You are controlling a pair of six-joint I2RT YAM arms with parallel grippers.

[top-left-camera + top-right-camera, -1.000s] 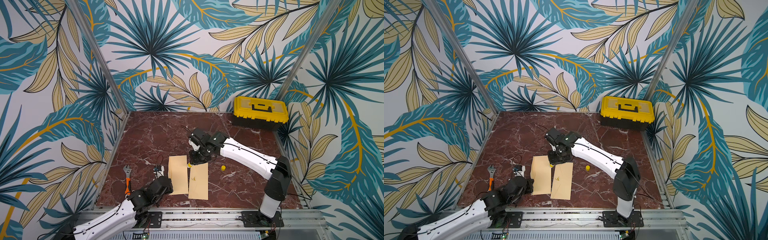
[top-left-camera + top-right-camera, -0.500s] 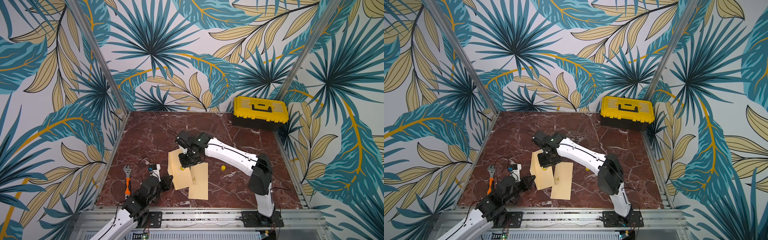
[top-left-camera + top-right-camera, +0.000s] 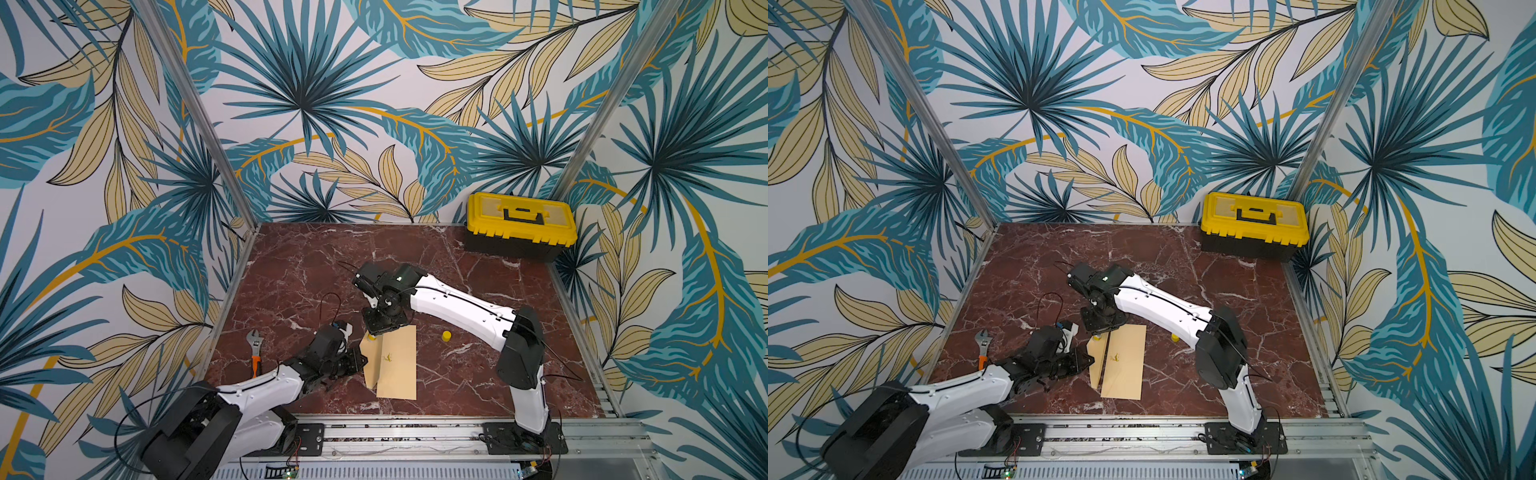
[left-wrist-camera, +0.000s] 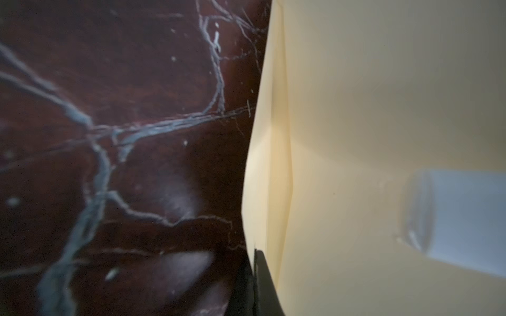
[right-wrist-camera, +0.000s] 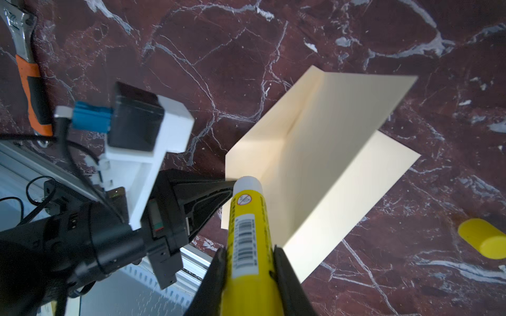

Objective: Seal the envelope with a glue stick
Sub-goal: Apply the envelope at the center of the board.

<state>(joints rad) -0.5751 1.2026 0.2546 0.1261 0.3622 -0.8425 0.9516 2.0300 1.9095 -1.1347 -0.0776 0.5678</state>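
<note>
A cream paper envelope (image 5: 328, 153) lies on the dark red marble desk (image 3: 316, 266), its long flap (image 3: 370, 361) lifted off the surface. The left arm's black fingers (image 5: 202, 197) are pinched tight on the flap's edge, apparently to hold its inner face exposed for gluing. The right arm's fingers (image 5: 290, 276) clamp narrowly round the small yellow plastic glue stick (image 5: 247, 238), whose white tip meets or nearly meets the flap beside the left fingers. Its loose yellow cap (image 5: 482, 242) lies apart on the desk
</note>
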